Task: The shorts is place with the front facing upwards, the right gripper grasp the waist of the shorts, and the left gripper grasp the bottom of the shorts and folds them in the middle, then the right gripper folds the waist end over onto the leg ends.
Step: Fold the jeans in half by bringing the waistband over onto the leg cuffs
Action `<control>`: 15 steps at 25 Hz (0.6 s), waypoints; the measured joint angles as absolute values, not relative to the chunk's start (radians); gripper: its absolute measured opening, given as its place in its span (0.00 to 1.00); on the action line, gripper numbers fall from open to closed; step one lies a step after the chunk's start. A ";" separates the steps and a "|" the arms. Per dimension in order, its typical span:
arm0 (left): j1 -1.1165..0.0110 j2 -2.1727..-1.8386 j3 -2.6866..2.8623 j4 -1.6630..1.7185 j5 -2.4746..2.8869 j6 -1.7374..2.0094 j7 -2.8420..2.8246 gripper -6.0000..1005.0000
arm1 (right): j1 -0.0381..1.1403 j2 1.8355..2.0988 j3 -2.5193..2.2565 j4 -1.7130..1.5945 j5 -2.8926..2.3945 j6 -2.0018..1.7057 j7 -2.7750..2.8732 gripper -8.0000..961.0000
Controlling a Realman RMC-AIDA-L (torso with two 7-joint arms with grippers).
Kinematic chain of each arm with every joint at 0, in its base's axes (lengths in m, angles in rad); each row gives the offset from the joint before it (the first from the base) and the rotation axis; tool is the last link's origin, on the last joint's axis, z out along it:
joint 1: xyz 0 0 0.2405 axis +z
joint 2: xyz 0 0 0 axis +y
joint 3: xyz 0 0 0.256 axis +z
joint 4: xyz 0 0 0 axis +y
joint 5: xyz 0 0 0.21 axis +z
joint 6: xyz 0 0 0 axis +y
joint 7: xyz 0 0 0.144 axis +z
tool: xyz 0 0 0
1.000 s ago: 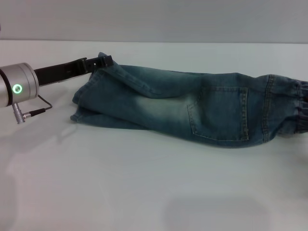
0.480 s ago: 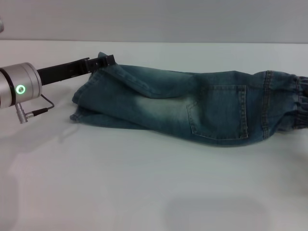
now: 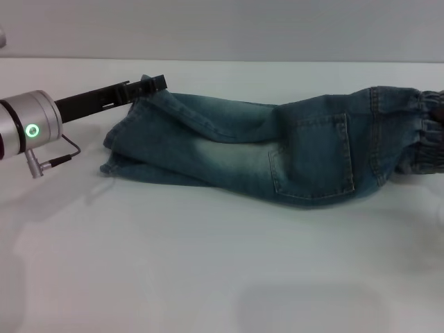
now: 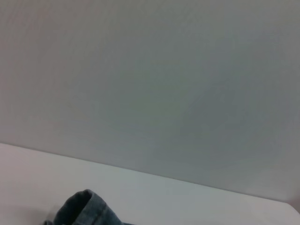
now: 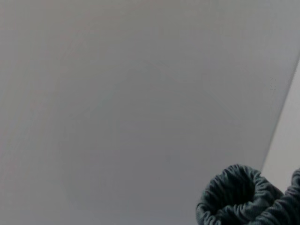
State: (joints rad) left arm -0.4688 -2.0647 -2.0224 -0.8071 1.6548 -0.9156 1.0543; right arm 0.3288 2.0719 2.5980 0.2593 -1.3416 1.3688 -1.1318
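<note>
With my left pincer [image 3: 154, 86] at the leg ends [image 3: 128, 132], grip unreadable, and the waist [image 3: 423, 132] lifting, I judge the second fold next.

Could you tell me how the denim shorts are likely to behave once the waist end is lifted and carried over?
The shorts will probably drape and sag, not hold shape: they already lie in soft folds, and the waist bunches in gathers. The thick layered denim looks fairly heavy, so it may drag on the table. The left gripper at the leg ends should help against sliding.
</note>
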 joint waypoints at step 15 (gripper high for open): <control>-0.501 -2.069 -1.946 -0.645 1.481 -0.851 1.251 0.77 | 0.444 2.073 2.600 0.256 -1.340 1.431 -1.070 0.12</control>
